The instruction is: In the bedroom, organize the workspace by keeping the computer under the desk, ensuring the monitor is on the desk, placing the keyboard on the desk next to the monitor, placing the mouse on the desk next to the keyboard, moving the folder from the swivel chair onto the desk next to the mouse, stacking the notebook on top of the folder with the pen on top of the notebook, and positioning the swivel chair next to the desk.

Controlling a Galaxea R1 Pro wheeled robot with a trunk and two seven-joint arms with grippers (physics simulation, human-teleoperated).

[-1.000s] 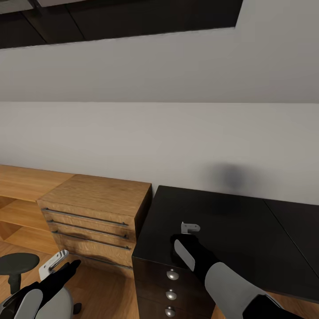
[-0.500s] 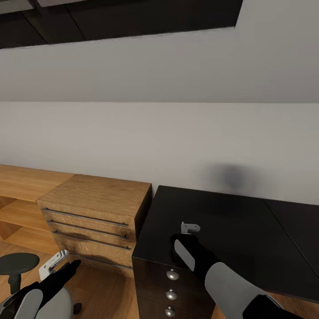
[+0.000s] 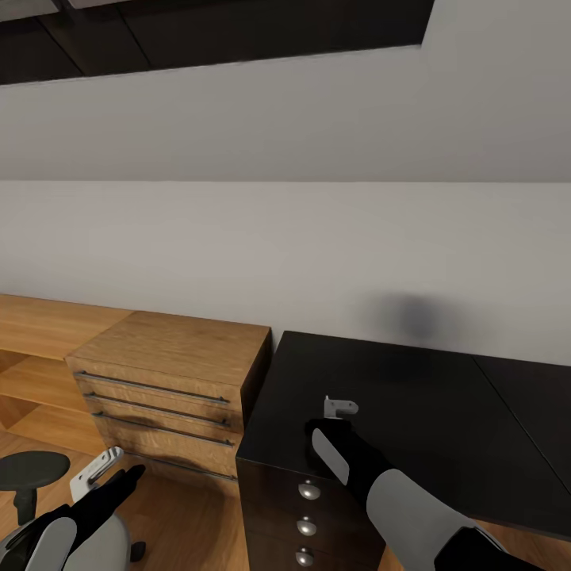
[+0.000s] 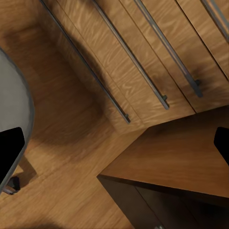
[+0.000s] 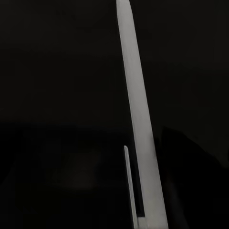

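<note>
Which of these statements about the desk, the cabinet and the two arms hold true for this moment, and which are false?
1. The right gripper is over the glossy black desk. True.
2. A monitor stands on the desk's visible top. False: the visible part is bare.
3. The light wooden drawer cabinet stands beside the desk's dark drawer unit. True.
4. The left gripper rests on the cabinet's top. False: it hangs low in front of the cabinet, above the wooden floor.
5. The dark drawer unit has round silver knobs. True.

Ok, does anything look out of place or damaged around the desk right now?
Nothing looks spilled, askew or damaged. The one oddity is a blurry dark smudge on the white wall just above the desk, like a shadow.
</note>
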